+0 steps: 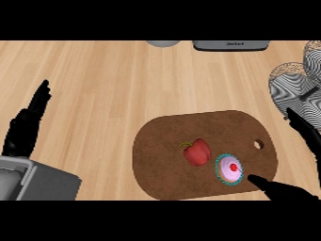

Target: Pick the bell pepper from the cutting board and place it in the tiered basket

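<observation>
Bell pepper (196, 152): centre of cutting board (164, 141). My right hand (314, 140): spread open, empty, at board's right edge.

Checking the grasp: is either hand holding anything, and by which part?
Nothing is held. The bell pepper lies untouched on the cutting board; the right hand and the left hand are both open.

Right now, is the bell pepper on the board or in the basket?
On: the bell pepper lies on the cutting board, away from the tiered basket.
</observation>
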Controlling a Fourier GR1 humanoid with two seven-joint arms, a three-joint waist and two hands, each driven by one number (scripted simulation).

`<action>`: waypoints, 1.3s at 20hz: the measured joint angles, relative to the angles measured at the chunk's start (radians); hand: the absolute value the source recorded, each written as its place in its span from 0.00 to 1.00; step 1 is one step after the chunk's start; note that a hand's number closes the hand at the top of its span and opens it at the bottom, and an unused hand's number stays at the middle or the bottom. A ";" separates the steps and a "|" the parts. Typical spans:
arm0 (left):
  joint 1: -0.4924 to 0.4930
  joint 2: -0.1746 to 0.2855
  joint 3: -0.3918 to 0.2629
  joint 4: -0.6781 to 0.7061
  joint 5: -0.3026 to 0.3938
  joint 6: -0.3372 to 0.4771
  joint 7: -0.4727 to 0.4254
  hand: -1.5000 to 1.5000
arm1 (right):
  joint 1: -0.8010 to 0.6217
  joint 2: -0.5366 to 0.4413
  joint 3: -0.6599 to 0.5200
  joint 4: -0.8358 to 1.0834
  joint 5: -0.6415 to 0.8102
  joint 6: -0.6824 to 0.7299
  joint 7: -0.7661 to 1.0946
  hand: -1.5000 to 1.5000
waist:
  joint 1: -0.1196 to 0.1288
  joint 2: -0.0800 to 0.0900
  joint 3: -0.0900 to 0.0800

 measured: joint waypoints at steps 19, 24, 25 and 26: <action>-0.038 -0.052 0.007 -0.006 -0.056 -0.023 0.028 0.50 | -0.514 -0.019 0.230 -0.129 0.146 0.415 0.877 0.00 | 0.038 0.010 0.001; -0.015 -0.053 0.023 -0.018 -0.059 -0.036 0.025 0.50 | -0.586 0.065 0.285 -0.026 0.166 0.458 0.917 0.00 | 0.033 0.008 0.002; -0.015 -0.057 0.024 -0.016 -0.065 -0.032 0.025 0.50 | -0.588 0.075 0.294 -0.015 0.169 0.466 0.921 0.00 | 0.029 0.007 0.002; -0.014 -0.054 0.033 -0.014 -0.062 -0.038 0.023 0.50 | -0.594 0.088 0.300 0.003 0.174 0.474 0.923 0.00 | 0.027 0.007 0.003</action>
